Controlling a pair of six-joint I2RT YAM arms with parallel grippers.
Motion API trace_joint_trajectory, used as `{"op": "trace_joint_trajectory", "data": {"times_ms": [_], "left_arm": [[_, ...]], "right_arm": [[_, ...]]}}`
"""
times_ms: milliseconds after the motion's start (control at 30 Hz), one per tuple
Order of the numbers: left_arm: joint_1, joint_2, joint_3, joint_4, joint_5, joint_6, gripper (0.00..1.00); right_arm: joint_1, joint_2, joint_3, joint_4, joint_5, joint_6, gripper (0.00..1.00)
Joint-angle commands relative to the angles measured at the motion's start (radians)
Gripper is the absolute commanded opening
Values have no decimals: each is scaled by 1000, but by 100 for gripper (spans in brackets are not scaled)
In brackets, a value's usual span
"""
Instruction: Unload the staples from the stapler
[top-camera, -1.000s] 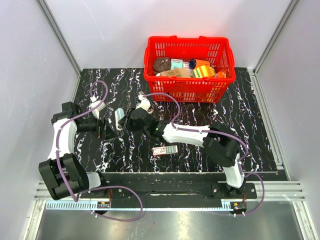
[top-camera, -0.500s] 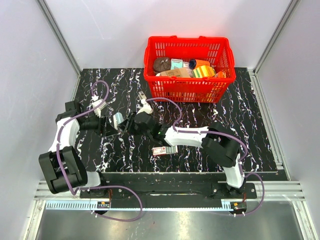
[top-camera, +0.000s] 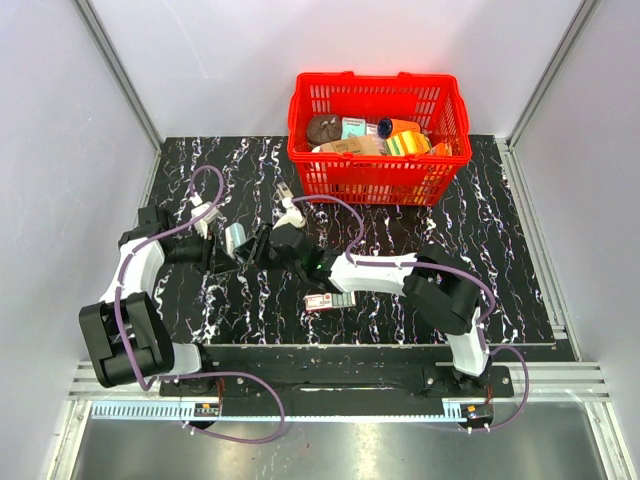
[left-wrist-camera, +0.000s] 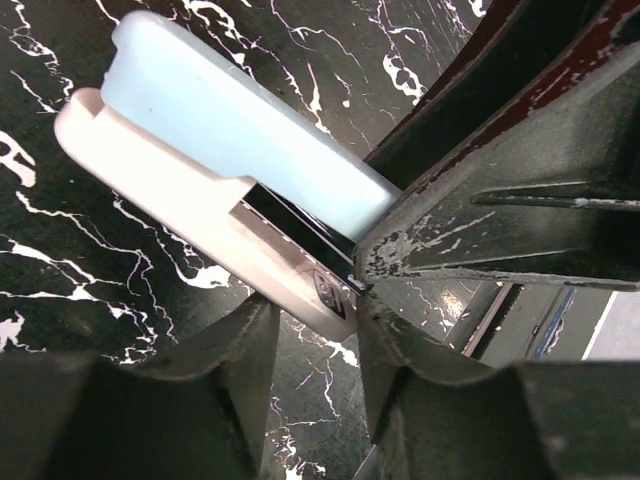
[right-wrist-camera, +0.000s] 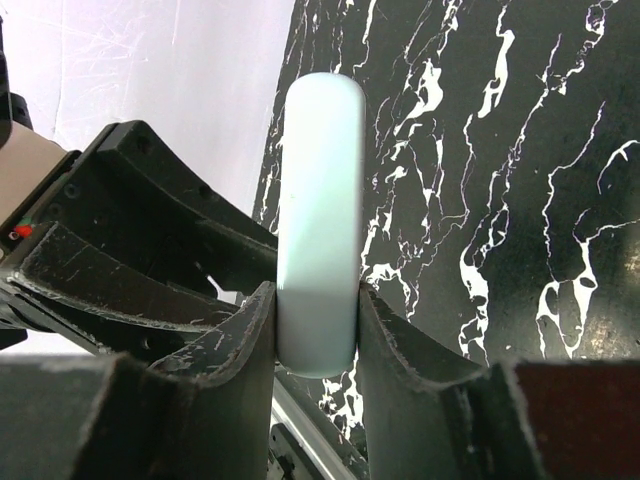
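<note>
Stapler held above the bench, left of centre: right fingers clamp its blue top, left fingers straddle the white base just beside. Pinching or not, can't tell. Long axis points away from both.

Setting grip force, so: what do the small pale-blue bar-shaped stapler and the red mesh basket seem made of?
Small pale-blue bar-shaped stapler: likely plastic, smooth matte shell with rounded moulded edges.
Red mesh basket: likely plastic, moulded lattice walls; sheen unclear.
</note>
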Motion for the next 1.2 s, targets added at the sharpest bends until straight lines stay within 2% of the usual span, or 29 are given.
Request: {"op": "trace_joint_trajectory", "data": {"times_ms": [0, 133, 233, 467, 933, 1167], "left_arm": [[-1, -26, -15, 76, 8, 3, 35], [1, -37, -23, 99, 5, -18, 26], [1, -56, -34, 128, -16, -29, 16], [1, -120, -68, 217, -90, -56, 6], [1, -112, -55, 338, -208, -93, 1], [-1, -118, -66, 428, -259, -84, 0]], "right_arm": [[17, -67, -2, 93, -17, 15, 0], [20, -69, -14, 99, -22, 19, 0], [21, -72, -25, 102, -22, 18, 0], [20, -86, -56, 100, -20, 15, 0], [15, -156, -154, 56, -77, -34, 0], [7, -162, -180, 27, -200, -118, 0]]}}
